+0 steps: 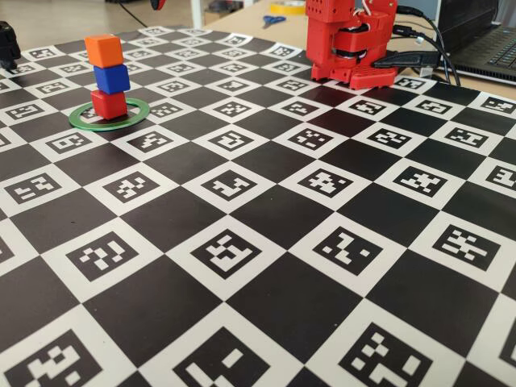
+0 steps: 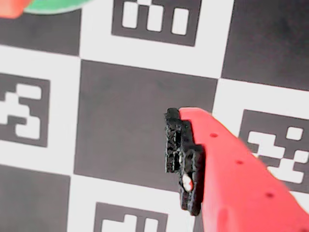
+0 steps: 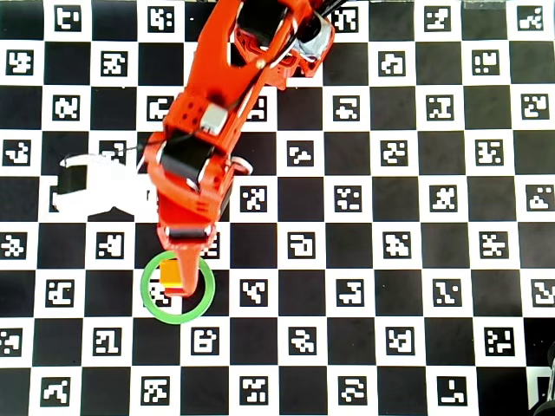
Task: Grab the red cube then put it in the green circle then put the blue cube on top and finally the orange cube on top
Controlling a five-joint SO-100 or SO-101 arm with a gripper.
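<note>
Fixed view: 3-cube stack, red cube [image 1: 109,104] on the bottom inside green circle [image 1: 109,115], blue cube [image 1: 111,78] mid, orange cube [image 1: 104,50] top, slightly skewed. Overhead: gripper [image 3: 180,279] over the stack; can't tell if jaws are apart or closed. Marker checkerboard [image 1: 266,218] underneath.

A checkerboard mat [image 1: 266,218] printed with markers covers the table; blue-handled scissors [image 1: 273,20] lie beyond it.

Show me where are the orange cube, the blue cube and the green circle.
orange cube [image 1: 105,50], fixed view, front left face.
blue cube [image 1: 111,78], fixed view, front face, mid-stack.
green circle [image 1: 139,114], fixed view, right part of the flat ring.
</note>
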